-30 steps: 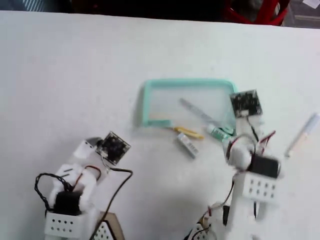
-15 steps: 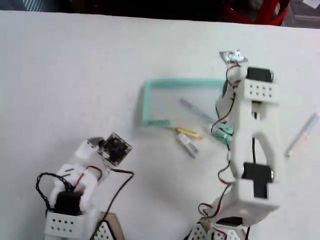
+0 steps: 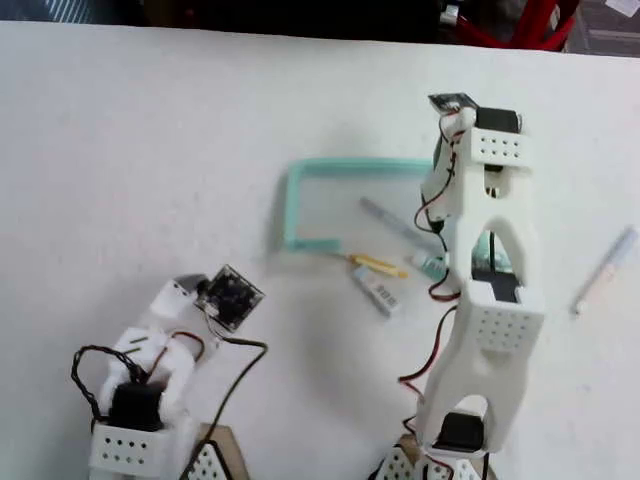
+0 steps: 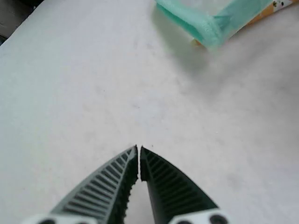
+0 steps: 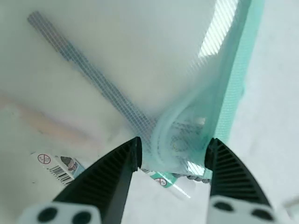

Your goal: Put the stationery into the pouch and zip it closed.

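Observation:
A translucent pouch (image 3: 350,200) with a teal border lies flat mid-table. A grey pen (image 3: 392,222) shows through its mesh. By its near edge lie a yellow item (image 3: 378,264), a white barcoded stick (image 3: 375,290) and a green-and-white tube (image 3: 430,265). The right arm (image 3: 485,210) stretches over the pouch's right end. My right gripper (image 5: 173,154) is open just above the pouch's mesh (image 5: 140,56), near its teal edge (image 5: 238,70), with the grey pen (image 5: 88,70) and tube (image 5: 170,179) below. My left gripper (image 4: 139,150) is shut over bare table, short of the pouch corner (image 4: 210,25).
A white pen (image 3: 603,270) lies apart at the right. The left arm (image 3: 140,380) sits folded at the front left, with loose cables beside it. The table's far edge runs along the top, with dark and red things beyond.
The right arm has swung up from the table's front and stretched forward over the pouch's right end. The left arm has stayed where it was.

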Motion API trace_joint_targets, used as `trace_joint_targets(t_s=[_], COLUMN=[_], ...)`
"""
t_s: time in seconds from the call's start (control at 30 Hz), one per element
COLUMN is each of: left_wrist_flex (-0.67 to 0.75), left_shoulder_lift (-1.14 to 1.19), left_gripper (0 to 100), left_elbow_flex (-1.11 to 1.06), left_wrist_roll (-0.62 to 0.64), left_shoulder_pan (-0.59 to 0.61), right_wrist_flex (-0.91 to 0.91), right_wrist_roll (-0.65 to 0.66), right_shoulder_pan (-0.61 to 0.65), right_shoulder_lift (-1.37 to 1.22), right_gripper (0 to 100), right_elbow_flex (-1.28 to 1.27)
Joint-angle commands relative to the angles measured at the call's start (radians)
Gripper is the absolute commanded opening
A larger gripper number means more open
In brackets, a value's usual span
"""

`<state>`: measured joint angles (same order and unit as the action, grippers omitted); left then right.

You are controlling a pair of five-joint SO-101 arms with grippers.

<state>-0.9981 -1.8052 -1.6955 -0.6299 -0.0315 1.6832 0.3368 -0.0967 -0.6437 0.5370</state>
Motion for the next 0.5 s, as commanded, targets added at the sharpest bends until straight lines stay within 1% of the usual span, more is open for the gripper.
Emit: trace_joint_targets(t_s=[0.0, 0.27, 0.4, 0.47], left_wrist_flex=[0.020, 0.020, 0.023, 0.023], left_shoulder_lift=[-0.008, -0.008, -0.008, -0.008], left_gripper=[3, 3, 3, 3], left_elbow_flex=[0.002, 0.002, 0.002, 0.002], left_wrist_roll=[-0.009, -0.009, -0.009, -0.009], left_shoulder_pan=[-0.016, -0.016, -0.016, -0.016], right_wrist_flex=[0.025, 0.028, 0.028, 0.028], right_wrist_roll=[-0.006, -0.002, 0.002, 0.003], right_shoulder_pan=[-0.013, -0.079, -0.084, -0.084], right_shoulder_lift=[-0.061, -0.088, -0.090, -0.084], right_gripper=[21.5, 21.5, 21.6, 23.1], right_elbow_flex=[0.066, 0.196, 0.201, 0.203])
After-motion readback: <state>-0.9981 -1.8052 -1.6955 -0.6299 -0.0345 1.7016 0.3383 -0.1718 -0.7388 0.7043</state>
